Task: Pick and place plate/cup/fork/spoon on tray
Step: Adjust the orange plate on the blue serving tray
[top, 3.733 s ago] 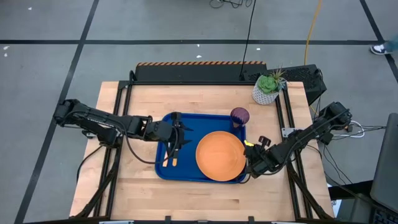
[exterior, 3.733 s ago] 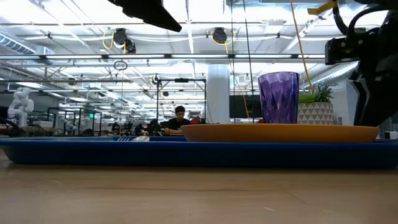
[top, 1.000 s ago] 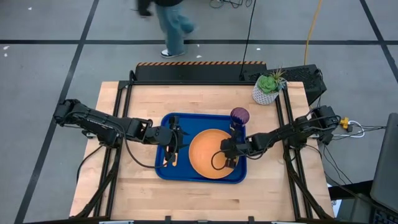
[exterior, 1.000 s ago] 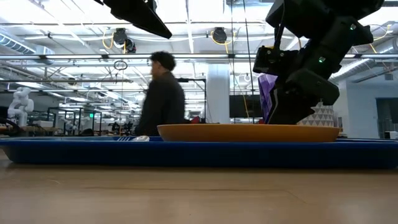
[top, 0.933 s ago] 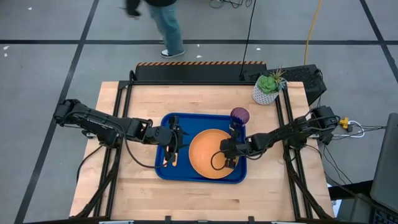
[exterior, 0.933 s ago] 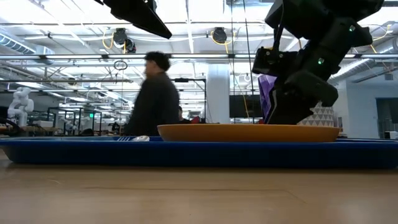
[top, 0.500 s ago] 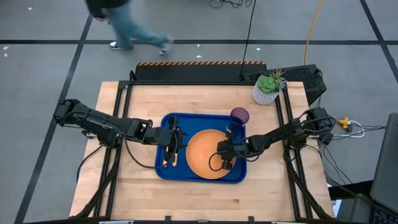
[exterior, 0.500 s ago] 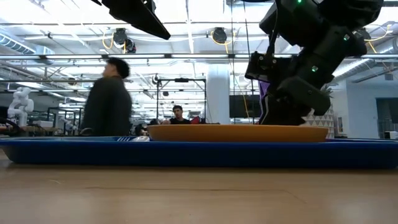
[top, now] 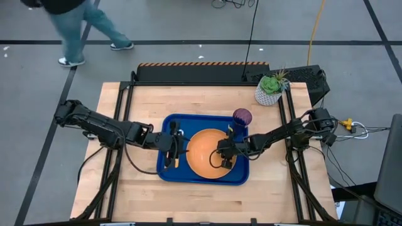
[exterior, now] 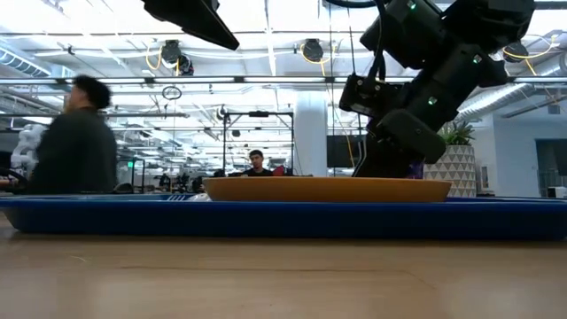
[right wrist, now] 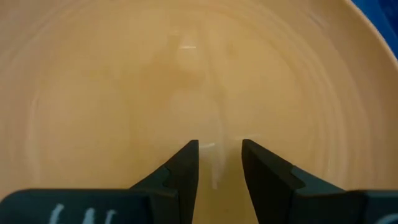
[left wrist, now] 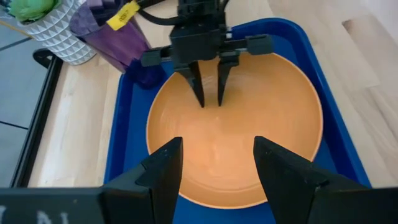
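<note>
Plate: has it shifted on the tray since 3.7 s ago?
Yes. The plate slid left across the tray, away from the cup, with the right gripper over it.

Glossy orange plate (plastic-looking), blue plastic tray, wooden table

We count one blue tray on the table, and on that tray one orange plate and one purple cup. Left of the plate on the tray lie orange-handled utensils, their number hidden by the arm. Beyond the tray's far right corner stands one potted succulent. Two grippers: left, right. Two people show beyond the tray.
</note>
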Tool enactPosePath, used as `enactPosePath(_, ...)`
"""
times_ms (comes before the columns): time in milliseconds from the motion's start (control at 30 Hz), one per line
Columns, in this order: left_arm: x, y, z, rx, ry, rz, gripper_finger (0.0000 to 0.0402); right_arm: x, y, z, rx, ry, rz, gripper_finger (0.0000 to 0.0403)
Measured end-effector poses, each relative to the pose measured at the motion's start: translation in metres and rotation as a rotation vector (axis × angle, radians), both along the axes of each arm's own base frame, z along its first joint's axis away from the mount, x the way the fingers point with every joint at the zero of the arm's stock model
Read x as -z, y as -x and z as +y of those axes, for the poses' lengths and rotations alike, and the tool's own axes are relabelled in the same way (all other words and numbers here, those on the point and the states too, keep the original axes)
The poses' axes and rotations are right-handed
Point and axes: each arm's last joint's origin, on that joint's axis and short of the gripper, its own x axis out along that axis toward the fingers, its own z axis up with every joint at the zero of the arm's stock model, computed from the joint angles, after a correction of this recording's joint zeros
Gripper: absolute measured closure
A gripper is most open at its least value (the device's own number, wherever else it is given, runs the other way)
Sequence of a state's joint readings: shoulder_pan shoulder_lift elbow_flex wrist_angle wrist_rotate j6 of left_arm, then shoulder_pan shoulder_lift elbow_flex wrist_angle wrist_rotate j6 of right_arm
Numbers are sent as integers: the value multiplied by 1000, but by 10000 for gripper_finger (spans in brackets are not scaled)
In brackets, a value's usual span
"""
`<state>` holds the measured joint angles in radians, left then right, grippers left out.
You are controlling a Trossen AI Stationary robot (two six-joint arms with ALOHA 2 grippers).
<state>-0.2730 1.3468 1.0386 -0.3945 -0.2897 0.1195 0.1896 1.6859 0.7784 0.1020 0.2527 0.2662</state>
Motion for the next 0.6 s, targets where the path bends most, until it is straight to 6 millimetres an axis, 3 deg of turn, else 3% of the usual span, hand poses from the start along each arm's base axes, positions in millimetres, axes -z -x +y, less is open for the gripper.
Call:
enactPosePath(300,0,1,-3,9,0,6,202,0,-3,-1,0,3,-27,289)
enactPosePath(600,1,2,-3,4,3,17,202,14,-12,-1,-17,-14,-57,289)
